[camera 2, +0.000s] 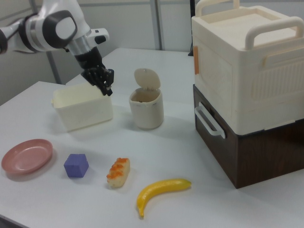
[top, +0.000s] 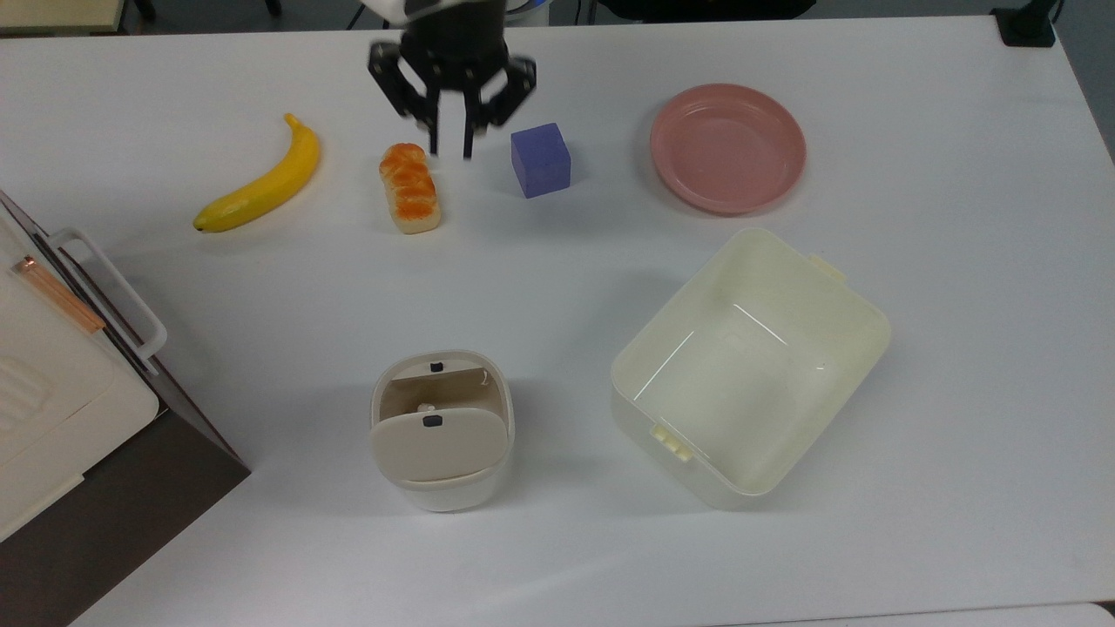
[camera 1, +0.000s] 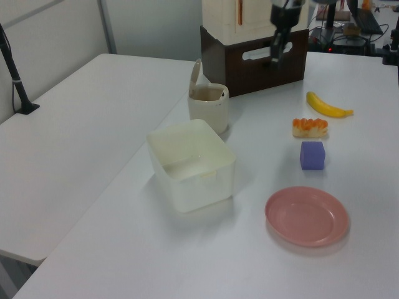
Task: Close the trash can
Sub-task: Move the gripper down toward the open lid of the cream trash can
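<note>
Black and motion-blurred, the gripper hangs above the white table with its two fingers drawn close together, a narrow slit between them, clasping nothing. In the top view its tips sit between the bread roll, just to the top view's left of them, and the purple cube, just to the top view's right. The banana lies farther out past the roll, and the pink plate past the cube. The trash can stands well apart from the gripper, toward the top view's lower edge and almost straight below the fingers, its tan lid raised on the hinge and the bin open. The pale-yellow tub is off to the top view's lower right of the gripper. In the right view the gripper hovers in front of the tub, with the trash can to the right view's right and the cream box on a brown cabinet beyond.
</note>
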Motion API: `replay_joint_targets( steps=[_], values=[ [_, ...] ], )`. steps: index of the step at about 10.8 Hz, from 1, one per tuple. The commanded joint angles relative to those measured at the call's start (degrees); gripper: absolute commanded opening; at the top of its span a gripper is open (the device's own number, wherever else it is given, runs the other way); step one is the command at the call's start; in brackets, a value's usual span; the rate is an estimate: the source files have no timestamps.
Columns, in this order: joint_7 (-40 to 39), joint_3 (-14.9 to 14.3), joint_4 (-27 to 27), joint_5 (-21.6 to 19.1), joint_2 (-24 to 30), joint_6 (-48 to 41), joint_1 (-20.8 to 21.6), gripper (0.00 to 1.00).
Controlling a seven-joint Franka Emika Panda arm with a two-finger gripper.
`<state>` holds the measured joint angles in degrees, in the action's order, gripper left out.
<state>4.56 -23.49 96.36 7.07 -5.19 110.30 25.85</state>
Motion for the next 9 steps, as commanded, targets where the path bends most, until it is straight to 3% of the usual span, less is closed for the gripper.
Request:
replay_joint_targets(
  steps=[1,3,6,9],
  values=[
    [15.9,-0.2,-3.5,1.5,-5.9,9.2,0.0,0.0],
    [23.7,-0.3,-5.6,1.6,-9.7,13.3,-0.3,0.0],
    [32.8,-0.3,-16.5,1.5,-16.3,15.1,-1.6,0.0],
    [37.4,-0.5,-24.2,1.1,-22.2,15.0,-2.6,0.0]
  ],
)
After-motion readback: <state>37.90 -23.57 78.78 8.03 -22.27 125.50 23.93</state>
